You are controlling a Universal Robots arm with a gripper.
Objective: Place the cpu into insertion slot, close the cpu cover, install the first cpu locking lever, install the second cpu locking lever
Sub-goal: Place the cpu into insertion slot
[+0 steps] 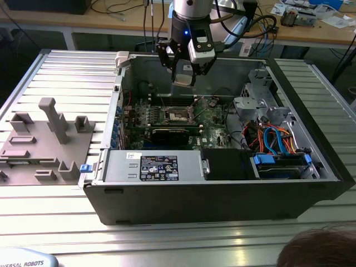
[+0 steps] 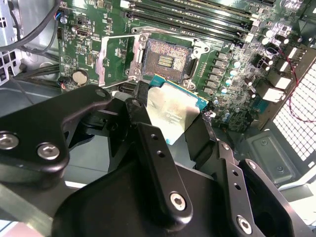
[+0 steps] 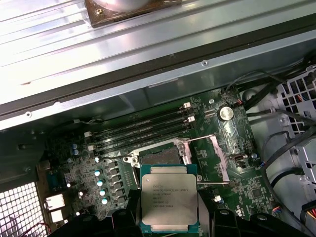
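Exterior view: my gripper (image 1: 183,77) hangs above the insertion slot (image 1: 179,115). In the second wrist view it is clamped on the cpu (image 2: 170,111), just short of the bare slot; beside the slot the cpu cover (image 2: 114,58) lies open. In the first wrist view the cpu is unseated, so all four steps are left.

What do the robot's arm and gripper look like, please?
The arm is a silver-grey cylinder with a black wrist section and a small blue light; black cables loop beside it. The gripper is black, with a pale grey box on one side, and its jaws are black links with silver screws.
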